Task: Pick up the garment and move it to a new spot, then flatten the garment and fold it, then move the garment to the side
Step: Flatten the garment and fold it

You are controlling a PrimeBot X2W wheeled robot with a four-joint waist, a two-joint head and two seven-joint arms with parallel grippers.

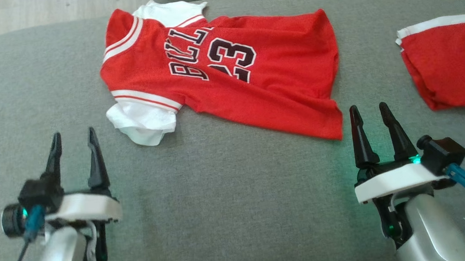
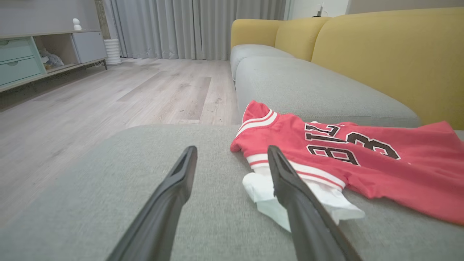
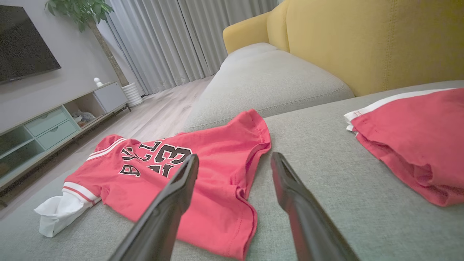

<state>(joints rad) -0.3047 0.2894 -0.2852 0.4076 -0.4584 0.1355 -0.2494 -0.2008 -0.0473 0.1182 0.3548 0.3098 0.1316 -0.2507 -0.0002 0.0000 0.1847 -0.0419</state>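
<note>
The grey sofa cushion (image 1: 222,213) carries the red jersey (image 1: 254,84) toward its far side, and flattening looks like the step in hand: each arm should pinch an outer edge and draw outward, low and evenly, so it does not slide. It lies lettered side up, nearly spread but creased, a second red garment (image 1: 449,66) well apart to its right and a white undersleeve (image 1: 144,122) bunched at its near left. The left gripper (image 1: 73,132) and right gripper (image 1: 368,106) hover just short of it, jaws apart and empty.
</note>
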